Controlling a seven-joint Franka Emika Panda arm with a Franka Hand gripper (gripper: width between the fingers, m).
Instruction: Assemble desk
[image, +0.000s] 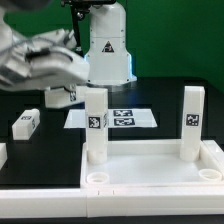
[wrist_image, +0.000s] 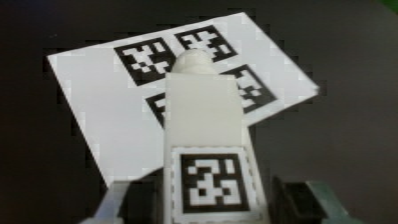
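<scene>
The wrist view shows my gripper shut on a white leg. One finger presses each side of the end that carries a square tag, and the leg's rounded tip points away over the marker board. In the exterior view the gripper reaches in from the left to just left of the left upright leg. That leg stands at the far left of the desk panel. A second leg stands upright at the panel's far right.
A loose leg lies on the dark table on the exterior view's left. The marker board lies behind the panel. The robot's white base stands at the back, and two round sockets show on the panel's near rim.
</scene>
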